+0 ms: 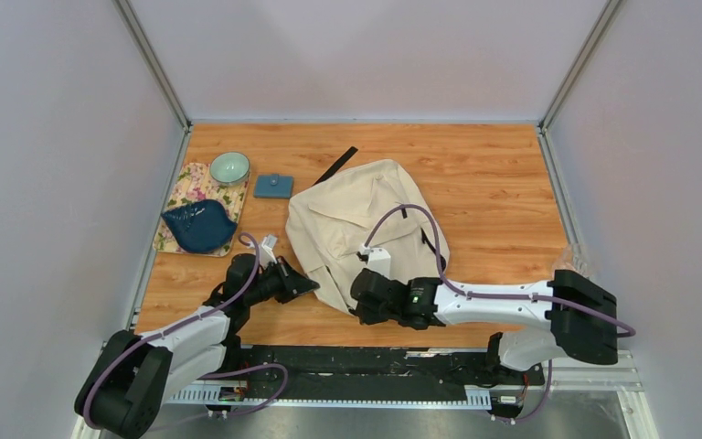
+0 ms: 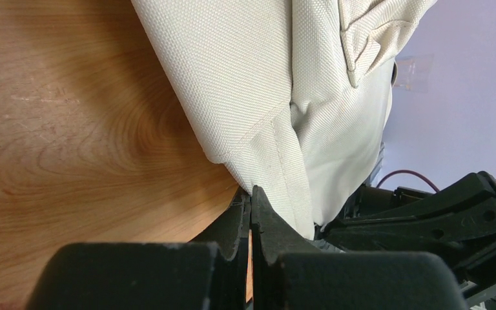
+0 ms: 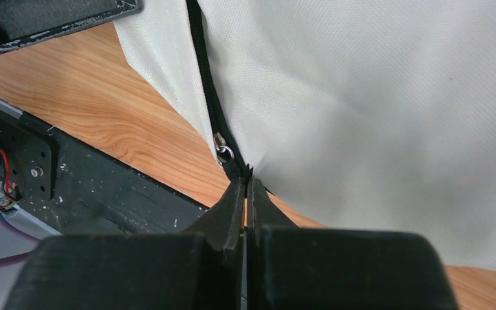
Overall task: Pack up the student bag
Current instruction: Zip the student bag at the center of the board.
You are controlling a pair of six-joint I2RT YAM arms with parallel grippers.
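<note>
The student bag (image 1: 366, 215), a large cream fabric backpack, lies in the middle of the wooden table. My left gripper (image 1: 311, 285) is at its near-left edge. In the left wrist view its jaws (image 2: 250, 194) are shut, pinching the hem of the bag (image 2: 252, 84). My right gripper (image 1: 358, 306) is at the bag's near edge. In the right wrist view its jaws (image 3: 245, 182) are shut on the end of the black zipper (image 3: 208, 84), just below the metal zipper slider (image 3: 222, 150). The bag's fabric (image 3: 374, 110) fills the right of that view.
A small blue pouch (image 1: 274, 186) lies left of the bag. A floral mat (image 1: 186, 187) at far left carries a dark blue leaf-shaped dish (image 1: 199, 227) and a pale green bowl (image 1: 229, 167). A black strap (image 1: 336, 165) trails from the bag's far side.
</note>
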